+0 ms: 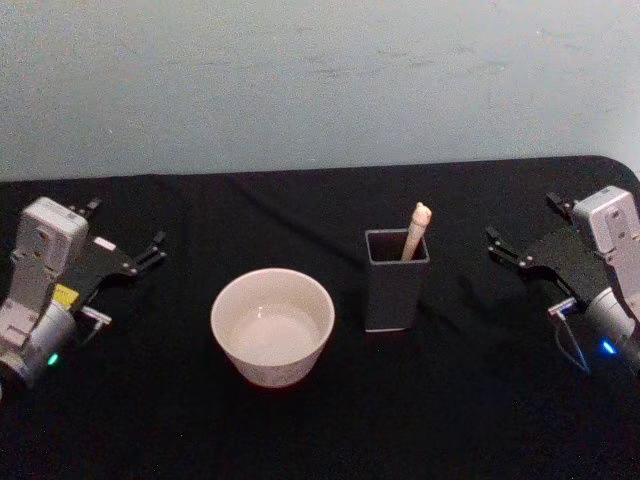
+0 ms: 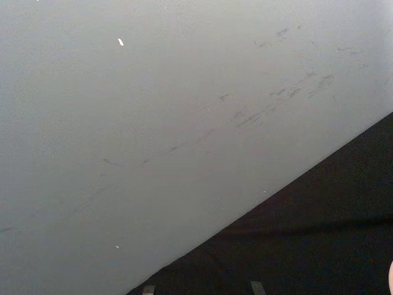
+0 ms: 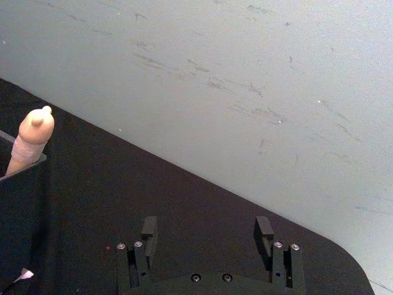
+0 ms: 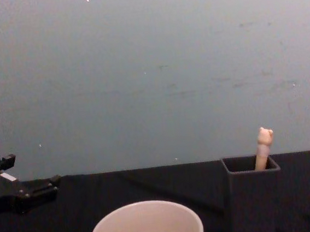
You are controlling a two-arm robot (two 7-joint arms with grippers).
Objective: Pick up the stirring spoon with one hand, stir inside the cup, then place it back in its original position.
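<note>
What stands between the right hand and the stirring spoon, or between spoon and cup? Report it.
Nothing visible does. Only the table surface lies between the open right hand and the stirring spoon, whose handle sticks out of the holder. The cup stands apart beside the holder, nothing between them.

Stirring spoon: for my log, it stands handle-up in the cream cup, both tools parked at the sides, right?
No: the head view shows the stirring spoon standing handle-up in the dark holder, not the cup; left tool and right tool are parked at the sides.
</note>
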